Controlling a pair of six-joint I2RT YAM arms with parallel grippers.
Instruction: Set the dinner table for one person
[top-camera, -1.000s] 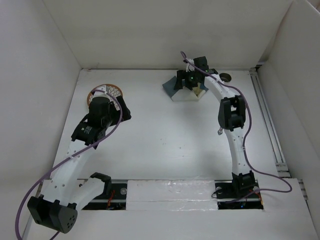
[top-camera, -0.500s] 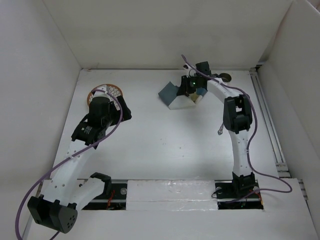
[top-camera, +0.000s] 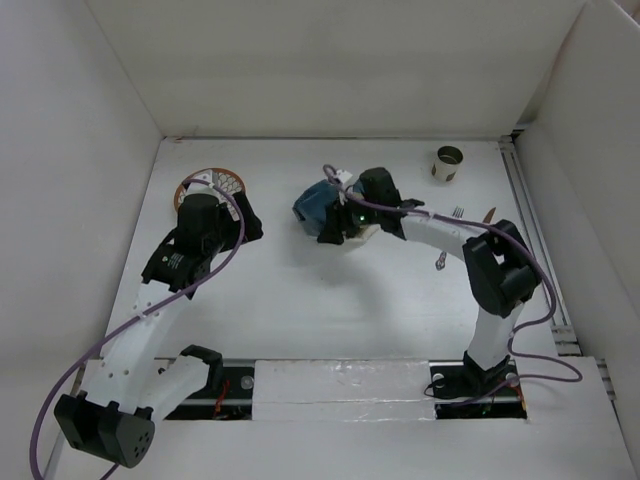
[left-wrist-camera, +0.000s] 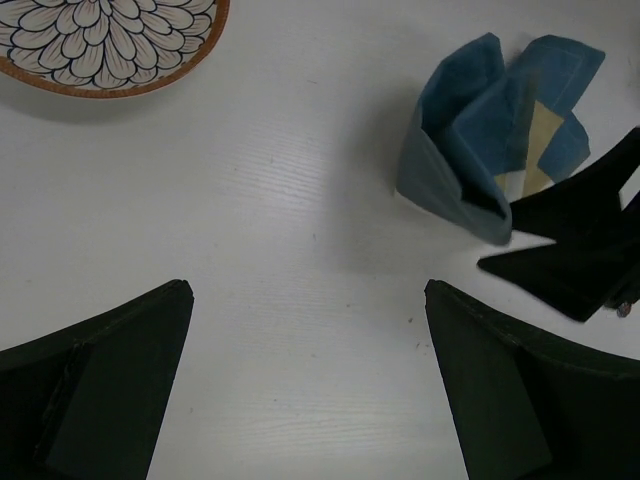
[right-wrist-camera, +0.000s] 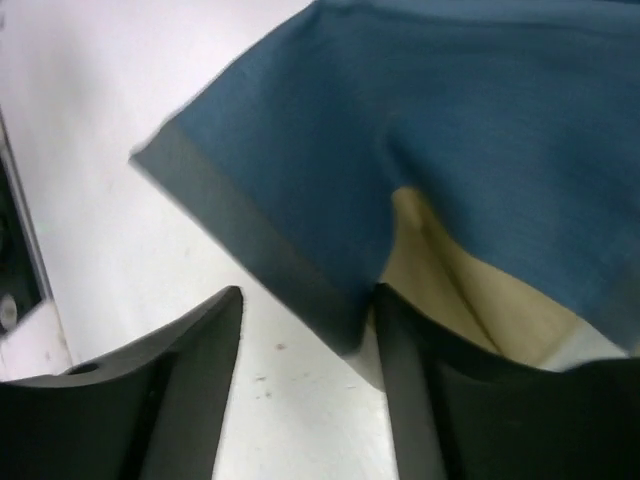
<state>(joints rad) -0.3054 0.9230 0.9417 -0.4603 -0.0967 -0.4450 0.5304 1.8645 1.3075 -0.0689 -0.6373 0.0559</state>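
Observation:
The dinner table (top-camera: 330, 300) is the white walled surface. A blue-and-tan placemat (top-camera: 314, 203) lies crumpled at centre back; it also shows in the left wrist view (left-wrist-camera: 480, 130) and the right wrist view (right-wrist-camera: 450, 130). My right gripper (top-camera: 336, 226) is at its near right edge, jaws apart (right-wrist-camera: 305, 295). A corner of the cloth hangs between the fingertips and touches the right one, with bare table showing in the gap. My left gripper (top-camera: 247, 222) is open and empty over bare table (left-wrist-camera: 308, 290). It sits near a flower-patterned plate (top-camera: 212, 182) at the back left (left-wrist-camera: 110, 40).
A small cup (top-camera: 448, 163) stands at the back right. Cutlery (top-camera: 458, 212) lies under and just behind the right arm's forearm, and a fork's handle end shows in front of it. White panels wall the table on three sides.
My right arm swung from the back right towards the centre left, and the placemat moved with it and bunched up. The cup came into sight. The left arm has not moved.

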